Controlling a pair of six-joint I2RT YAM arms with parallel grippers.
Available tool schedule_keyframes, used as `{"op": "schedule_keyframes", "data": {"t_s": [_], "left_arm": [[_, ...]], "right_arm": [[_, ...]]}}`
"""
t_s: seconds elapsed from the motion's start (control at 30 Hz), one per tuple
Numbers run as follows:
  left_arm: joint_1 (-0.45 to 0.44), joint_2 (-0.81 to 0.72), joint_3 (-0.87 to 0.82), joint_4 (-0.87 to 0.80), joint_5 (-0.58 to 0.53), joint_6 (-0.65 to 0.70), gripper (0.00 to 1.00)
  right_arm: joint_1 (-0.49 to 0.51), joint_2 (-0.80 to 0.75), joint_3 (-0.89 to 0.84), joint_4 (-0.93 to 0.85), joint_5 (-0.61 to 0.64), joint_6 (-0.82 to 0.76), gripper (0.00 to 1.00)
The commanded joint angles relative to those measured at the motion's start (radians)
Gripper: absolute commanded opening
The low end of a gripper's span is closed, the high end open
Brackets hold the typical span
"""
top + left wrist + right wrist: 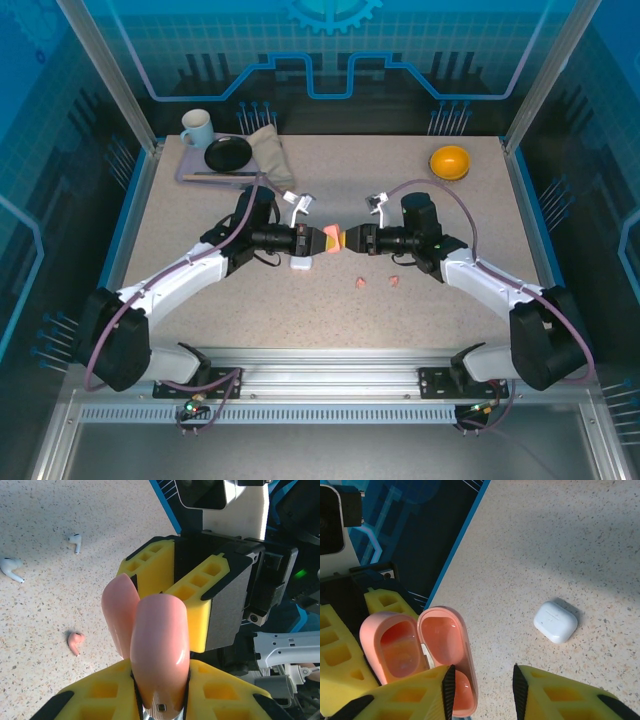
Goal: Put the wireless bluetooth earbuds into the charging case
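Above the middle of the table (450, 200), the left claw (318, 240) is pressed tight on a pink case (440, 645) and holds it clear of the surface. The case is hinged open, with both hollow halves facing the right claw (482, 690). That claw's fingers stand apart, one of them just beside the edge of the lid, and nothing is pinched between them. A white case (555, 622) lies shut on the table just below the left claw. A pink earbud (357, 283) and a second pink earbud (394, 281) lie loose on the table nearer the arm bases, apart from each other. The left wrist view shows a white earbud (10, 568) and another white earbud (75, 541), also loose on the table.
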Motion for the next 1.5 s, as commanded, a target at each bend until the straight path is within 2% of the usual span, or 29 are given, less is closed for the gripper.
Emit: {"op": "schedule_keyframes", "data": {"t_s": [0.0,0.47,0.83,1.27,1.33,1.47], "left_arm": [[-0.010,0.008,0.050,0.017,0.018,0.010,0.04],[-0.011,0.025,0.072,0.007,0.017,0.017,0.04],[-0.017,0.042,0.086,0.003,0.031,0.020,0.04],[-0.023,0.060,0.097,0.007,0.029,0.021,0.04],[-0.022,0.060,0.096,0.006,0.029,0.022,0.07],[-0.022,0.056,0.094,0.004,0.019,0.028,0.20]], "right_arm": [[0.004,0.009,-0.005,0.041,-0.033,0.008,0.38],[-0.018,-0.031,-0.059,0.032,-0.053,-0.015,0.35],[-0.028,0.006,-0.015,0.039,-0.080,-0.018,0.33],[-0.035,0.023,0.006,0.029,-0.105,-0.036,0.08],[-0.039,0.022,0.004,0.025,-0.103,-0.036,0.01],[-0.045,0.015,0.007,0.003,-0.097,-0.042,0.00]]}}
